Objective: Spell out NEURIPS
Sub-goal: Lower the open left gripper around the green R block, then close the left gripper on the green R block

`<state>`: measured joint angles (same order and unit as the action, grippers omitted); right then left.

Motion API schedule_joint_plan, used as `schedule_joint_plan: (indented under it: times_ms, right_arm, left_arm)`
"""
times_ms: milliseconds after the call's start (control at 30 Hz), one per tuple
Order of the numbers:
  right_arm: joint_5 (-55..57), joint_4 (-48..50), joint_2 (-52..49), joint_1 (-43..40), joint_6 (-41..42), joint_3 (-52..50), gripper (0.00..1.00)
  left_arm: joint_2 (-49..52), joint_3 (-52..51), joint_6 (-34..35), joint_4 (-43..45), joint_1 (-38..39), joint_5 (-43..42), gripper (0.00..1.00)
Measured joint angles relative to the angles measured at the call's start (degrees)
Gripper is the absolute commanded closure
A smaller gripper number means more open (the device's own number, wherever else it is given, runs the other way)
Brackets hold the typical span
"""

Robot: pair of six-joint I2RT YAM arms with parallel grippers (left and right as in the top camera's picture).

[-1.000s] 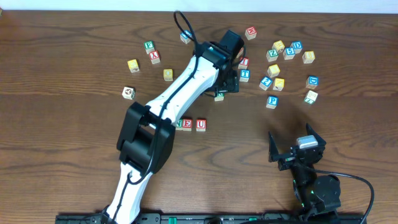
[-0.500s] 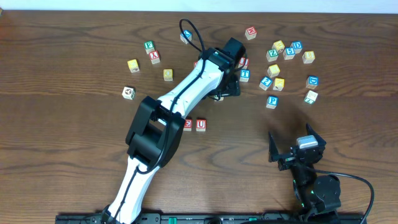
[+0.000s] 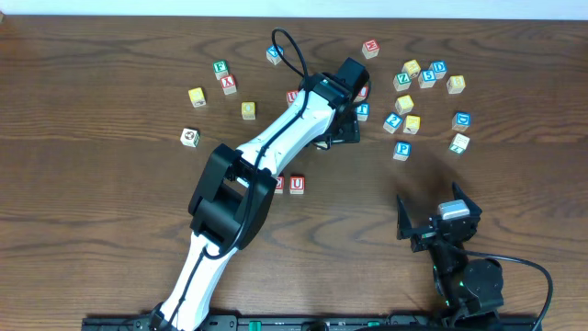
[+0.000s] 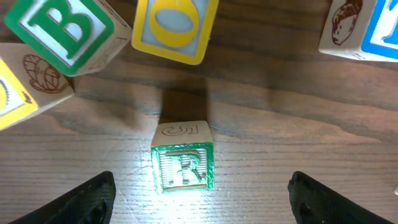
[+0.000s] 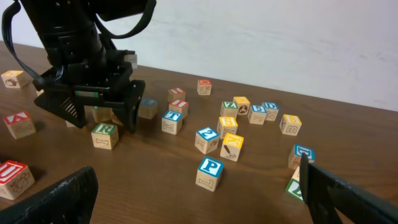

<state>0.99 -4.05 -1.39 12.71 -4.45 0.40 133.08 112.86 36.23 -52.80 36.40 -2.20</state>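
Observation:
A green R cube point(image 4: 182, 165) lies on the wooden table, straight ahead of my left gripper point(image 4: 202, 208), whose fingers stand wide open on either side of it without touching. In the right wrist view the same R cube point(image 5: 104, 134) sits below the left gripper point(image 5: 99, 106). Red E point(image 3: 277, 184) and U point(image 3: 297, 184) cubes stand side by side mid-table, partly beside the left arm. A blue P cube point(image 3: 401, 150) stands alone to the right. My right gripper point(image 3: 439, 221) rests open near the front, empty.
Several other letter cubes cluster at the back right point(image 3: 427, 78) and a few at the back left point(image 3: 220, 74). A green B cube point(image 4: 62, 28) and a yellow O cube point(image 4: 176, 25) lie just beyond the R cube. The left arm point(image 3: 276, 147) spans the table's middle.
The left arm has shifted a little to the right and toward the front, its gripper staying open over the R cube. The right arm has not moved.

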Motion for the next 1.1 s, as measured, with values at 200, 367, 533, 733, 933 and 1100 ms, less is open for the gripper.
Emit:
schedule_joint_plan:
  times_ms: [200, 367, 533, 733, 933, 1100]
  right_arm:
    - [0.0, 0.0, 0.0, 0.0, 0.0, 0.0, 0.01]
    - [0.0, 0.0, 0.0, 0.0, 0.0, 0.0, 0.01]
    - [0.0, 0.0, 0.0, 0.0, 0.0, 0.0, 0.01]
    - [0.0, 0.0, 0.0, 0.0, 0.0, 0.0, 0.01]
    - [0.0, 0.0, 0.0, 0.0, 0.0, 0.0, 0.01]
    - [0.0, 0.0, 0.0, 0.0, 0.0, 0.0, 0.01]
  left_arm:
    - [0.3, 0.0, 0.0, 0.6, 0.0, 1.0, 0.13]
    - [2.4, 0.3, 0.0, 0.7, 0.0, 1.1, 0.13]
    - [3.9, 0.3, 0.0, 1.2, 0.0, 1.0, 0.13]
    - [3.9, 0.3, 0.0, 1.8, 0.0, 1.0, 0.13]
    - [3.9, 0.3, 0.2, 2.0, 0.0, 1.0, 0.31]
    - [3.9, 0.3, 0.1, 2.1, 0.0, 1.0, 0.40]
